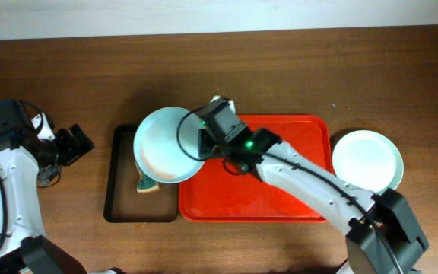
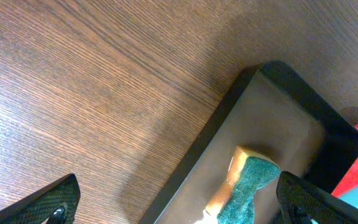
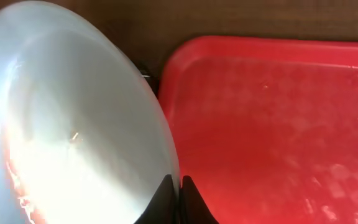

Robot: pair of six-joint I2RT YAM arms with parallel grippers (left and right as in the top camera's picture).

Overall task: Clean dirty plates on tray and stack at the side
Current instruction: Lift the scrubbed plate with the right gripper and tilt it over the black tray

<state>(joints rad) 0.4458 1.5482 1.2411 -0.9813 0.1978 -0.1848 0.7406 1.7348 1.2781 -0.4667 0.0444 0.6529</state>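
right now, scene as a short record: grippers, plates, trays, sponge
left gripper: open, empty, left of the black tray
right gripper: shut on held plate's rim
held plate: tilted, over the black tray
side plate: on table right of red tray; stack or single unclear
red tray: no plate lying in it
sponge: in the black tray

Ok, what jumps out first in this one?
The right gripper pinches the rim of a pale plate, tilted where the black tray meets the red tray. A second plate sits on the table right of the red tray; the left gripper hangs open at far left.
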